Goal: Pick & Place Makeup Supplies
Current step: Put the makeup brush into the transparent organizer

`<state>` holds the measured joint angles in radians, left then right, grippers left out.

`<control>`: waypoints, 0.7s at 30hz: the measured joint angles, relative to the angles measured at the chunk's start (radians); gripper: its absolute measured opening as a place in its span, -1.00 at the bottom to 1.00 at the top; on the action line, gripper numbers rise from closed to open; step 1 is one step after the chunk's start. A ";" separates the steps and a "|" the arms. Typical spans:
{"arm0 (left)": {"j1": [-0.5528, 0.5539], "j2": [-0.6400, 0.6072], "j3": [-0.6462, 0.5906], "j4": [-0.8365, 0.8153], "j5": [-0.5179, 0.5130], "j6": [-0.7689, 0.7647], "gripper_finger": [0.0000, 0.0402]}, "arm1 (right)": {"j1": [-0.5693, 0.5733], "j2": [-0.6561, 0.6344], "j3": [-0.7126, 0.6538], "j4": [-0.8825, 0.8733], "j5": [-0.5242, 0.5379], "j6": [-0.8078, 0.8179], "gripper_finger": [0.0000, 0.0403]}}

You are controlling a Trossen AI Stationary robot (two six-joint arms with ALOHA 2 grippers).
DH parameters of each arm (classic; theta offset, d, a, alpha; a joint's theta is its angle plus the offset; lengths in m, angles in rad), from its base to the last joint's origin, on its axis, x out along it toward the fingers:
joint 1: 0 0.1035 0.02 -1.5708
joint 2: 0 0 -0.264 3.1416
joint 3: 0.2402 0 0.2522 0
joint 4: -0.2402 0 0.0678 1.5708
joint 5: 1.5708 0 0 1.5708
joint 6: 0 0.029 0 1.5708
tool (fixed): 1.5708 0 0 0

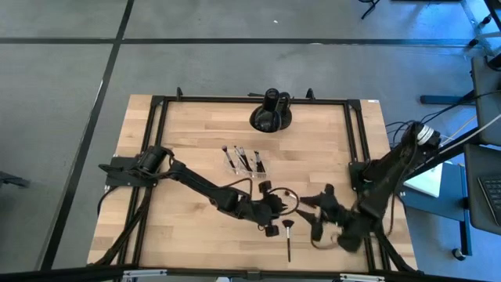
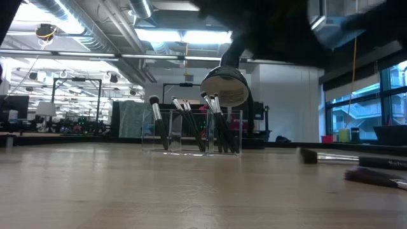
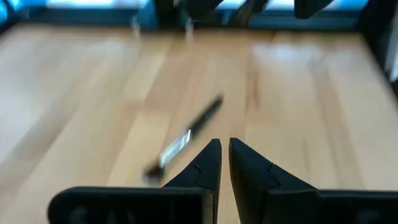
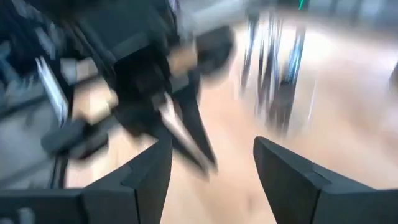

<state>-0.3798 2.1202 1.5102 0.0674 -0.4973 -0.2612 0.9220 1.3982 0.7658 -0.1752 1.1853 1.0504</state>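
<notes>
The table has wide bare wood on its left half and along the far edge, apart from a black rounded object that sits at the middle of that far edge; a dark frame runs just inside the left, far and right edges. The crowded part is the near middle, where both arms meet. The left gripper reaches in from the left side and hangs near the front of the table, its fingers pinched together with only a slit between them and nothing held. One brush lies flat just beside it, well in from the side edges but close to the front edge — in the high view its long axis runs toward the front edge, with the tuft at the far end and the handle pointing at the near edge. The left wrist view shows another brush lying slantwise on the wood ahead of the fingertips, apart from them. The right gripper waits to the right of the brush, its fingers partly open and empty. Behind the arms, near the table's centre, a clear tray holds several brushes standing roughly upright, tufts up, some leaning.
</notes>
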 joint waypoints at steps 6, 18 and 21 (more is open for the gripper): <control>0.000 -0.002 0.000 -0.270 -0.100 -0.153 -0.85 | -0.269 -0.058 0.000 -0.338 -0.554 0.174 0.13; -0.108 -0.147 0.000 -0.768 -0.527 -0.458 -0.54 | -0.515 0.083 0.000 -0.326 -0.900 -0.168 0.13; -0.131 -0.205 0.000 -0.874 -0.571 -0.506 -0.42 | -0.530 0.117 0.000 -0.290 -0.944 -0.200 0.13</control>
<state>-0.5108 1.9148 1.5105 -0.8066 -1.0684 -0.7669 0.3916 1.5148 0.7654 -0.4654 0.2411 0.8502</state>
